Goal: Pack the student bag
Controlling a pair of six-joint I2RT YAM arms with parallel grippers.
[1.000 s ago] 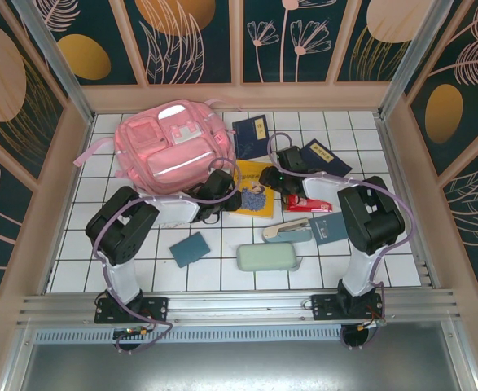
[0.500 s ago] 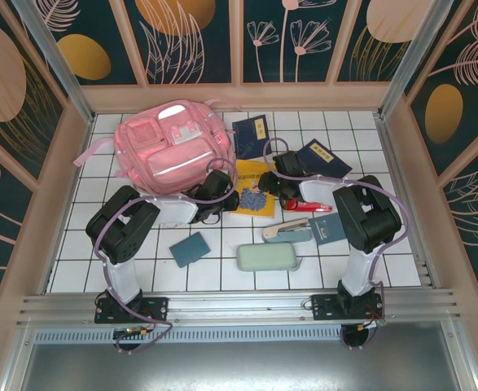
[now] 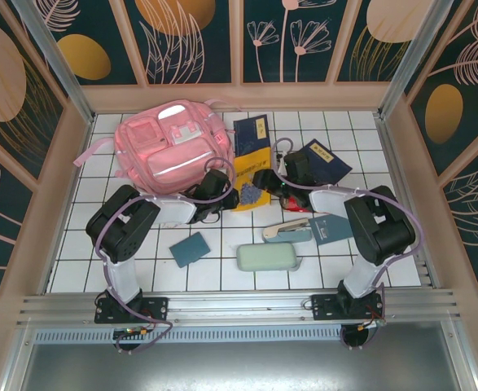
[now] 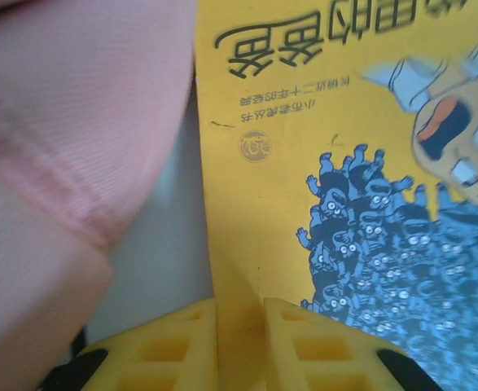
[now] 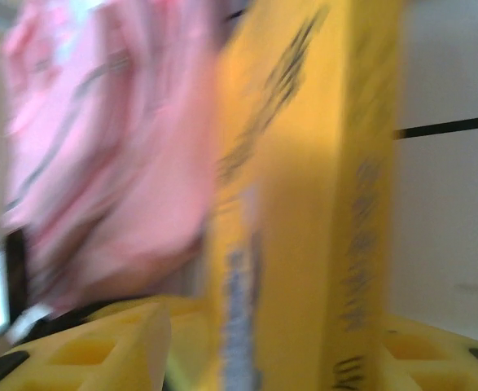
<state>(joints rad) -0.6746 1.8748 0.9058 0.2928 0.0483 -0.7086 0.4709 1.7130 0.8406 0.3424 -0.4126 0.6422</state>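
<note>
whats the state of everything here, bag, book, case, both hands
student bag, lying flat, front pockets up
yellow book, tipped up on edge beside the bag, between both hands
left hand, shut on the yellow book's edge
right hand, fingers either side of the yellow book, grip too blurred to tell
green case, closed, lying flat

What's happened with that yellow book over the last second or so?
The left gripper closed on the edge of the yellow book. The right gripper swung toward the student bag; the book, between its fingers, tipped up from flat and shifted toward the bag. The bag and the green case stayed put.
</note>
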